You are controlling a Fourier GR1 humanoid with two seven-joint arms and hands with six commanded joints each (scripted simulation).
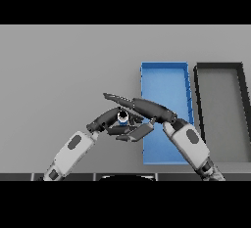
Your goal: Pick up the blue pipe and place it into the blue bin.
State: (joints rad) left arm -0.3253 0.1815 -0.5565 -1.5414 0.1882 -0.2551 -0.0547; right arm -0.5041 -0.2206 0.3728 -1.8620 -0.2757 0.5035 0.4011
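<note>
The blue pipe [122, 118] is seen end-on as a small white ring with a dark centre, a bit of blue showing below it, just left of the blue bin [164, 82]. My right hand [149, 109] reaches leftwards across the bin's near left edge. Its fingers stretch straight over the pipe and its thumb lies below it, so the pipe sits in the gap of the open hand. My left hand [104, 120] comes in from the lower left, fingers curved around the pipe, its tips reaching past to the pipe's right side. Whether either hand touches the pipe is unclear.
A dark grey bin [198, 104] stands directly right of the blue bin, both long and open-topped. Bare grey table spreads to the left and the far side.
</note>
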